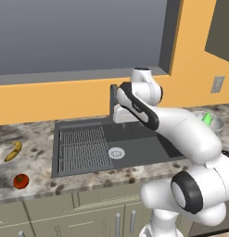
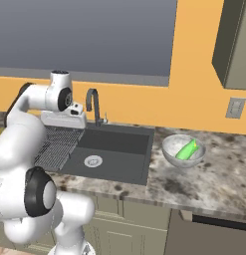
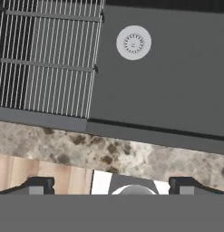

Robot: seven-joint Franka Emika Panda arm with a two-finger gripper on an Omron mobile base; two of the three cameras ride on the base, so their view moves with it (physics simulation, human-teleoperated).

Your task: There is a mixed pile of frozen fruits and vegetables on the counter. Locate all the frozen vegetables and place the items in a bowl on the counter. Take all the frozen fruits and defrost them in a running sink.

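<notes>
Orange wall (image 2: 194, 74) and a grey window pane (image 1: 79, 32) are backing a speckled granite counter (image 2: 219, 174) over beige cabinets (image 1: 88, 213); the dark-grey sink (image 1: 134, 139) is sitting sunk into it, with its ribbed drain rack (image 1: 83, 148) on one half and the round silver drain (image 1: 116, 152) on the bare half; the arched faucet (image 2: 93, 102) is standing at the basin's back rim; the gripper (image 3: 111, 186) is hovering above the sink's front edge, looking straight down, its fingers (image 3: 41, 185) standing spread wide apart and gripping nothing; beyond the fingertips in the hand view, the counter's front strip is lying nearest, then the basin wall, then the rack and drain farther out; the bowl (image 2: 183, 150) is resting on the counter well off to the right of the fingers, past the sink's right rim, and the light-green vegetable (image 2: 186, 149) is lying tilted inside it; the banana (image 1: 14, 151) and the tomato (image 1: 21, 181) are lying on the counter well off to the left of the fingers, beyond the rack side of the sink, apart from each other, tomato nearer the counter's front edge.
</notes>
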